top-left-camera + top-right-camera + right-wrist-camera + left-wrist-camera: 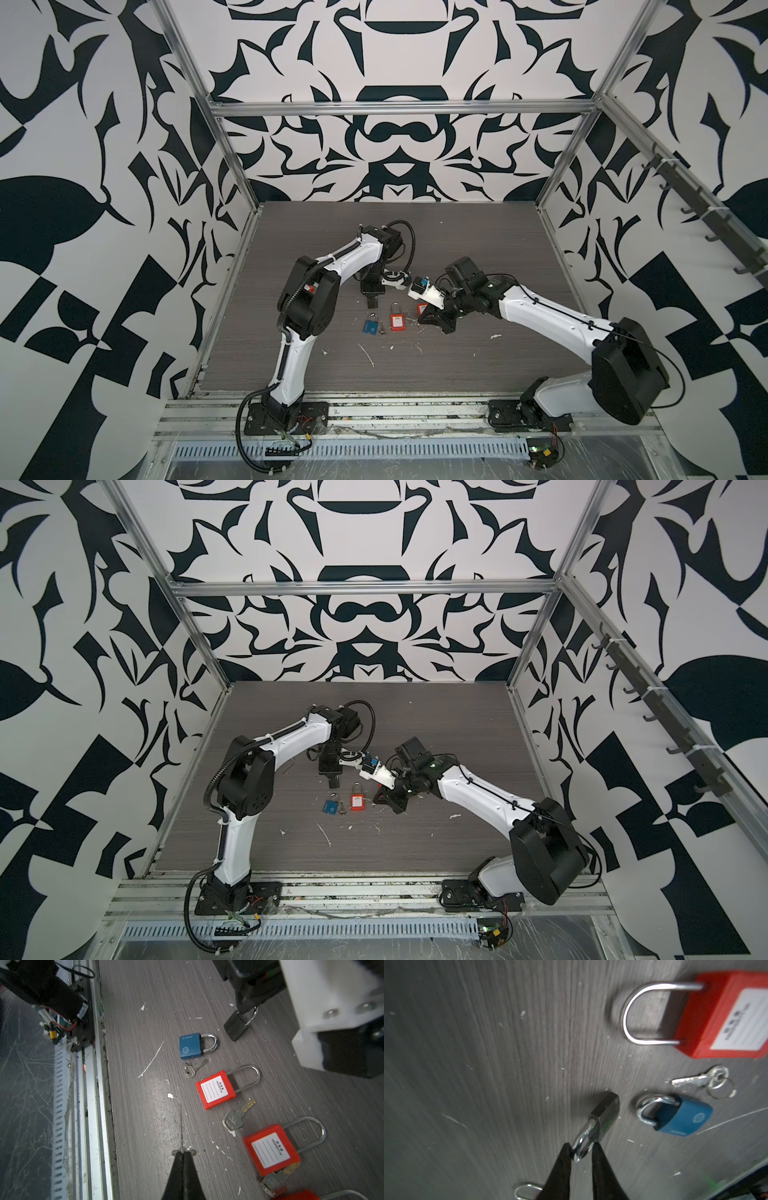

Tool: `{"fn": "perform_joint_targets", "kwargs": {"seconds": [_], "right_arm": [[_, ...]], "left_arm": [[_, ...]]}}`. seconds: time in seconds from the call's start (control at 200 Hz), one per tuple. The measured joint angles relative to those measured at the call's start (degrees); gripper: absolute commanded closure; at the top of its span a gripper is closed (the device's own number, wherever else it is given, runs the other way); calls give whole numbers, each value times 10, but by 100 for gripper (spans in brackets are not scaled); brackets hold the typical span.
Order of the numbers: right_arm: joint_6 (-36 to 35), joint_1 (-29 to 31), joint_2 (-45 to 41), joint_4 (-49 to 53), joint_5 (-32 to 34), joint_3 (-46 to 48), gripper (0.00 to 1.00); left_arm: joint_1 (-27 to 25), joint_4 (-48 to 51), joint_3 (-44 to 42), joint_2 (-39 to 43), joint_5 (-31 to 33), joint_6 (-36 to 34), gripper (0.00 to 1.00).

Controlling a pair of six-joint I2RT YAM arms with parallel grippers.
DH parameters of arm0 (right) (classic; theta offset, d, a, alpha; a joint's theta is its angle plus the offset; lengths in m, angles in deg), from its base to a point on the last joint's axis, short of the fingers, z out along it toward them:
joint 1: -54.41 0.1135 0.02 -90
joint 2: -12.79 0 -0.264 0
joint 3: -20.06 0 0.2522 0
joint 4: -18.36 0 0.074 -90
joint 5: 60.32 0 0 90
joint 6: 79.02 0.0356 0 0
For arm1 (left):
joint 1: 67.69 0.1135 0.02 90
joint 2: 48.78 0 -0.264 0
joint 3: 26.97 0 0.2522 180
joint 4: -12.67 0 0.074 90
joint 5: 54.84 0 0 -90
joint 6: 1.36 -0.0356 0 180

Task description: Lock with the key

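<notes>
the left pincer (581, 1148) is barely open, nipping the shackle of the black padlock (606, 1105). i'd guess that is to prop the body tilted on the tabletop (488, 1064) for keying. the right pincer (184, 1154) is shut on a small key ring (193, 1151); the key itself i can't make out. only the right wrist view shows the brass-tipped key (236, 1118) between the red padlocks (216, 1088).

blue padlock (190, 1045) BLOSSOM, red padlock (215, 1089) PROPERTY OF
</notes>
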Motion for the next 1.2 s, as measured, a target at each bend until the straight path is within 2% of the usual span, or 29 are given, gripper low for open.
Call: {"fn": "perform_joint_targets", "kwargs": {"seconds": [0.235,0.295,0.4,0.495,0.59,0.685,0.89,1.02,1.2], "right_arm": [[148,3,18,-16,45,-19,100],[190,7,32,-14,58,-34,100],[263,32,62,-4,87,-69,100],[328,61,101,0,102,-110,100],[384,79,165,19,113,-175,100],[428,83,240,45,122,-254,100],[487,81,340,86,129,-333,100],[507,81,370,114,142,-362,100],[517,80,399,131,149,-403,99]], "left_arm": [[16,-28,23,-9,4,23,64],[31,-43,26,-7,-5,37,58],[74,-77,21,13,-46,75,57],[130,-139,-29,77,-102,130,57],[192,-223,-120,181,-163,209,60],[240,-297,-205,282,-211,278,56],[246,-396,-304,397,-261,369,55],[259,-429,-344,433,-259,429,55],[280,-443,-376,458,-247,476,51]]}}
